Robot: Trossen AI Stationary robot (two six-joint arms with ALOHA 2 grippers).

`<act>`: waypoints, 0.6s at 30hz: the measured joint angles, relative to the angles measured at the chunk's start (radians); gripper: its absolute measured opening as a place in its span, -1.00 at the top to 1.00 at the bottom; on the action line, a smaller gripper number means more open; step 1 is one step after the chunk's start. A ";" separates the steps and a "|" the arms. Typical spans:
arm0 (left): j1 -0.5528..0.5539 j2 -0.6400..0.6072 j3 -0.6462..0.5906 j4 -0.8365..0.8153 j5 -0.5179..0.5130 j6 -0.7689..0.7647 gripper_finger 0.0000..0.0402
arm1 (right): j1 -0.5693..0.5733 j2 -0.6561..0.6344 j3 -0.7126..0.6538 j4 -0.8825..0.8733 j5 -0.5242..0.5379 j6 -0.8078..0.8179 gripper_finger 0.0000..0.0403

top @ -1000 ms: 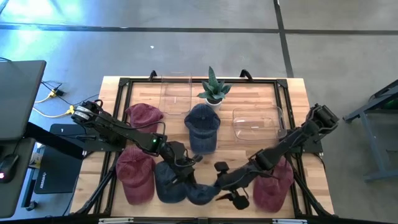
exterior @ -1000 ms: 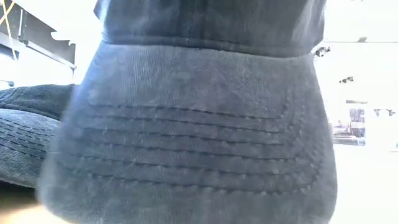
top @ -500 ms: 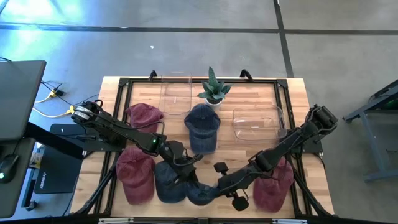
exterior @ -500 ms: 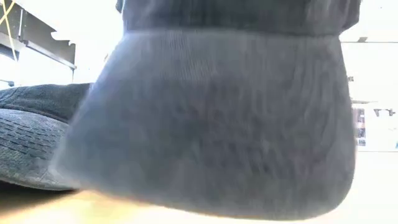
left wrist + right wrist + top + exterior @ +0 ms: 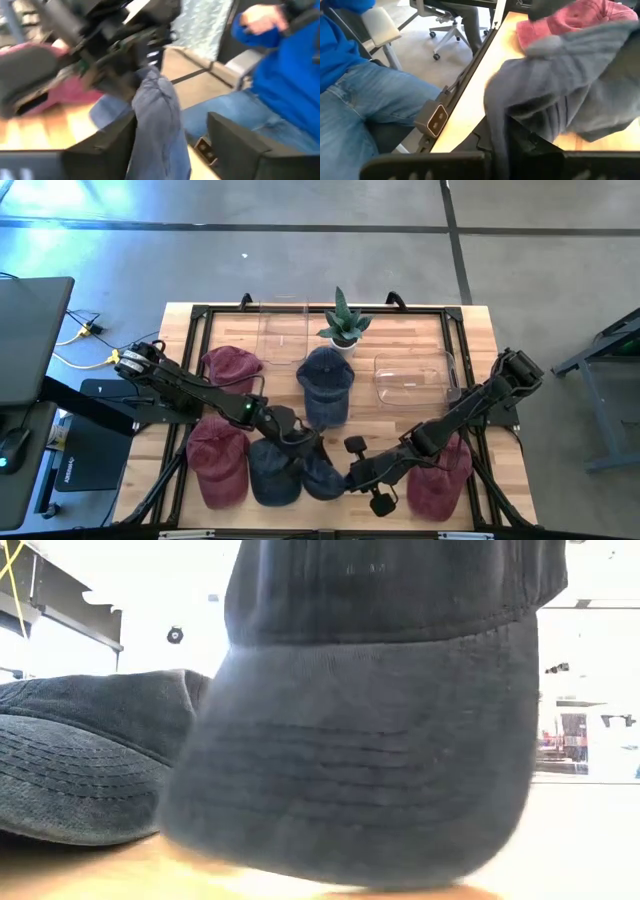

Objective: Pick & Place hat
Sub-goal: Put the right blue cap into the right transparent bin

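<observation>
Item: blue hat (image 5: 322, 477), soft washed cloth, light, limp and easily bunched; judged best held at the stiffer brim. Right gripper (image 5: 347, 480) pinched on its cloth; left gripper (image 5: 300, 442) spread apart beside it.

Table (image 5: 470, 330) is light wood w/ a black frame round the edge. Arms are black; left gripper (image 5: 300, 442) and right gripper (image 5: 352, 477) both dark too. Hat betw. them (image 5: 322, 478) is faded navy denim, brim w/ rows of tone-on-tone stitching (clear in low view). Second navy hat (image 5: 268, 472) beside it, same wash; third navy hat (image 5: 325, 383) mid-table. Three maroon hats: back left (image 5: 232, 367), front left (image 5: 216, 462), front right (image 5: 438, 480), all washed-out red. Plant (image 5: 344, 323) is green w/ paler leaf edges, white pot. Two bins (image 5: 412, 379) clear. Floor grey w/ dark lines. Person nearby (image 5: 350, 95): bright blue top, blue jeans.
</observation>
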 joint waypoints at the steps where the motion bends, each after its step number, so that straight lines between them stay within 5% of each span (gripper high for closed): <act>1: 0.000 0.010 0.000 -0.002 -0.026 0.000 -0.33 | 0.000 0.000 0.000 -0.001 0.000 -0.002 0.97; 5: 0.000 0.065 -0.001 -0.001 -0.076 0.000 -0.45 | 0.002 0.000 0.000 -0.001 0.001 -0.018 0.96; 14: -0.001 0.190 0.002 0.133 0.321 -0.017 -0.32 | 0.008 0.000 0.000 -0.025 -0.008 0.004 0.96; 18: -0.011 0.191 0.001 0.131 0.405 -0.019 -0.13 | 0.024 0.000 0.000 -0.045 -0.008 0.031 0.97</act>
